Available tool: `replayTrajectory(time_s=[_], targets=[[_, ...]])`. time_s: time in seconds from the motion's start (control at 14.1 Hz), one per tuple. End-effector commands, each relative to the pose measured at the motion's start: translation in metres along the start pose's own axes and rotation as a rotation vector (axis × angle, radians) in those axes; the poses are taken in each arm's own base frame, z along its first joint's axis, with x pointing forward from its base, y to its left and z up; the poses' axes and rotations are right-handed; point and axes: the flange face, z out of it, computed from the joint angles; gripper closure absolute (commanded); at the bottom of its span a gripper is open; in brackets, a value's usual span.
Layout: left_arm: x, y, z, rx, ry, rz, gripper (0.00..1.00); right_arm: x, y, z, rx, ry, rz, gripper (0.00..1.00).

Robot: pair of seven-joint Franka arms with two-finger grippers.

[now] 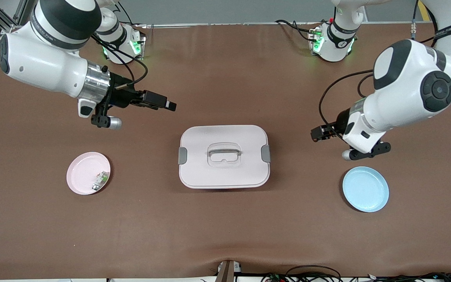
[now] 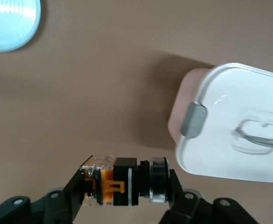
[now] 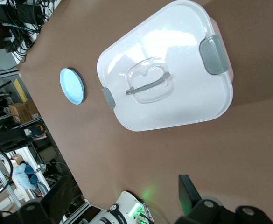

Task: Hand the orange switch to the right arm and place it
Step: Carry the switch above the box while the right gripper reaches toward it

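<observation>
My left gripper [image 2: 124, 189] is shut on the orange switch [image 2: 120, 186], a small black cylinder with an orange part and a clear end, held crosswise between the fingers. In the front view the left gripper [image 1: 318, 133] hangs over bare table between the white box and the blue plate; the switch is hard to make out there. My right gripper [image 1: 168, 104] is open and empty, in the air over the table at the right arm's end. Its fingers [image 3: 188, 196] stand wide apart in the right wrist view.
A white lidded box [image 1: 224, 172] with grey clips sits mid-table. A blue plate [image 1: 365, 188] lies at the left arm's end. A pink plate [image 1: 80, 172] at the right arm's end holds a small white-and-green flat part [image 1: 100, 180].
</observation>
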Motion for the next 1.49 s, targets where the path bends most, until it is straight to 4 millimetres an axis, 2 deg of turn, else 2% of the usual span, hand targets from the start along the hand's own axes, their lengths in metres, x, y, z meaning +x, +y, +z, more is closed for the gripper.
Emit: replayTrajectory(time_s=[0.0,0.28,0.5,0.64,1.06,1.2,1.42], targets=[[-0.024,0.018,-0.001,-0.023,-0.026,-0.070,1.00,-0.008,-0.002,-0.004,0.060,0.008,0.033,0.00],[-0.036,0.037,-0.001,-0.109,-0.096,-0.169,1.00,-0.018,-0.010,0.011,0.066,0.018,0.016,0.00],[-0.047,0.050,0.004,-0.109,-0.114,-0.213,1.00,-0.027,-0.012,0.031,0.058,0.022,0.003,0.00],[-0.053,0.058,0.007,-0.107,-0.123,-0.237,1.00,-0.040,-0.023,0.047,0.060,0.026,-0.022,0.00],[-0.066,0.081,0.022,-0.114,-0.146,-0.280,1.00,-0.053,-0.034,0.058,0.069,0.038,-0.031,0.00],[-0.067,0.087,0.027,-0.129,-0.161,-0.296,1.00,-0.064,-0.043,0.068,0.077,0.050,-0.039,0.00],[-0.071,0.091,0.028,-0.141,-0.178,-0.297,1.00,-0.085,-0.051,0.096,0.099,0.101,-0.037,0.00]])
